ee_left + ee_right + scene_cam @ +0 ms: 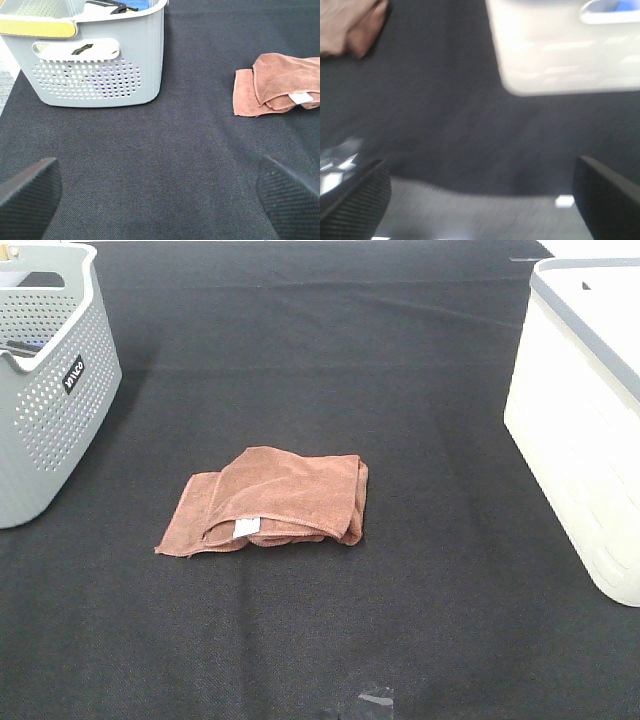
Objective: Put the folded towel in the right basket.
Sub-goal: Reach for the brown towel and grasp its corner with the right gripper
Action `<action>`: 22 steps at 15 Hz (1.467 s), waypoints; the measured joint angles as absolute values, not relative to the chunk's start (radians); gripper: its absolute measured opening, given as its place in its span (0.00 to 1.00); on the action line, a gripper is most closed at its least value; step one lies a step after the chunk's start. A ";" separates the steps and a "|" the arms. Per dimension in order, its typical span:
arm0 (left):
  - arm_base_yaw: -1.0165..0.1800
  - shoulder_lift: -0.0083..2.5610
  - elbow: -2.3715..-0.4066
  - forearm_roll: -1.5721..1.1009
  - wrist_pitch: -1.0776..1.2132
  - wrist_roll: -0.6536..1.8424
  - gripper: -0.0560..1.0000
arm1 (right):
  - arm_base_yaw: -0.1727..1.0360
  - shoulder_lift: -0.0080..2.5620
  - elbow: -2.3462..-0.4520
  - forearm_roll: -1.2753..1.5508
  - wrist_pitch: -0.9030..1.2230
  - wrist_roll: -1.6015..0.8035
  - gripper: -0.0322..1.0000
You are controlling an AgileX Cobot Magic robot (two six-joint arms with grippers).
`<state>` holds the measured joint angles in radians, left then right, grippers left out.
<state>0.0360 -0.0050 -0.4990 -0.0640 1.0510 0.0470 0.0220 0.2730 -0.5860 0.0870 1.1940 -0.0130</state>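
A folded brown towel [268, 500] is seen lying on the black desk [330, 360], between a grey perforated basket [45, 390] and the white right basket [580, 440], well apart from both. The left tool [160, 197] and right tool [482, 200] are each held spread wide, gripping nothing.

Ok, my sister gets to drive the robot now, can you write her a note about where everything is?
The left gripper is open and empty, over the black cloth near the grey basket.
The right gripper is open and empty too; its view is blurred.
The towel lies folded mid-table, between the baskets, touching neither.
The right basket, white, stands at the table's right side.
Done: nothing, towel not yet grasped.
Left: pick up the towel, probably with the right arm, and drop it in the right basket.
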 joint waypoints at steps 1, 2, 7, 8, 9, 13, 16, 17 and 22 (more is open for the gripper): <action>0.036 -0.005 -0.499 -0.064 1.051 0.047 0.99 | 0.022 0.381 -0.656 0.142 1.216 -0.009 0.95; 0.036 -0.005 -0.499 -0.064 1.051 0.047 0.99 | 0.022 0.489 -0.734 0.192 1.219 -0.013 0.95; 0.036 -0.005 -0.499 -0.064 1.051 0.047 0.99 | 0.022 0.767 -0.952 0.357 1.218 -0.071 0.95; 0.036 -0.005 -0.499 -0.064 1.051 0.047 0.99 | 0.022 0.789 -0.969 0.369 1.218 -0.076 0.95; 0.036 -0.005 -0.499 -0.064 1.051 0.047 0.99 | 0.022 0.819 -0.988 0.370 1.219 -0.079 0.95; 0.036 -0.005 -0.499 -0.064 1.051 0.047 0.99 | 0.024 1.011 -1.089 0.368 1.219 -0.086 0.95; 0.036 -0.005 -0.499 -0.064 1.051 0.047 0.99 | 0.135 1.232 -1.202 0.361 1.147 -0.087 0.95; 0.036 -0.005 -0.499 -0.064 1.051 0.047 0.99 | 0.198 1.300 -1.238 0.361 1.098 -0.071 0.95; 0.036 -0.005 -0.499 -0.064 1.051 0.047 0.99 | 0.329 1.680 -1.351 0.404 1.009 -0.033 0.95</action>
<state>0.0360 -0.0050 -0.4990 -0.0640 1.0510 0.0470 0.3290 1.6800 -1.3510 0.4040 1.0090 -0.0330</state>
